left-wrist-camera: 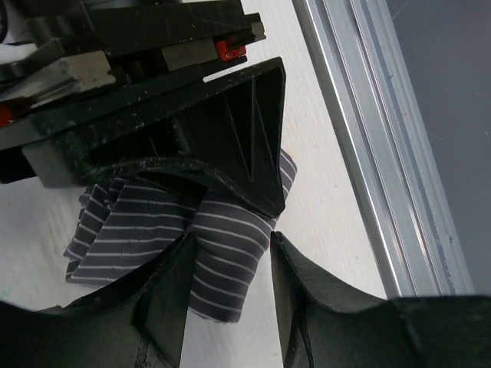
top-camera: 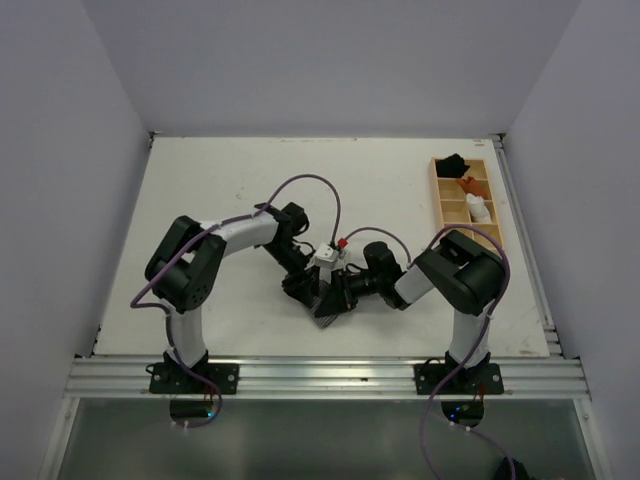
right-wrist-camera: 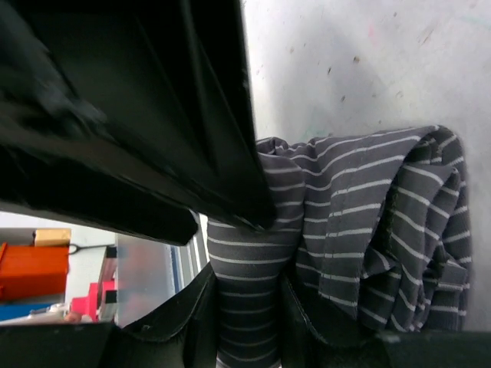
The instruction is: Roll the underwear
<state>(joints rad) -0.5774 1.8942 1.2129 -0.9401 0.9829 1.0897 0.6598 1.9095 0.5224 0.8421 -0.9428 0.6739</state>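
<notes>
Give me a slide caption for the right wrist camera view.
Right gripper pinching a fold of the striped underwear, bunched on the white table.

No readable text, labels or numbers in any view.

The underwear (left-wrist-camera: pixel 226 257) is soft, matt cloth, finely striped and creased. The left gripper (left-wrist-camera: pixel 230 239) and right gripper (right-wrist-camera: pixel 247 303) are matt black plastic, scuffed and flecked with pale specks and scratches. The table (top-camera: pixel 250 190) is white, smooth and matt, lightly smudged. The rail (left-wrist-camera: pixel 368 115) is bare brushed metal with a dull sheen. The tray (top-camera: pixel 441 200) is pale wood.
</notes>
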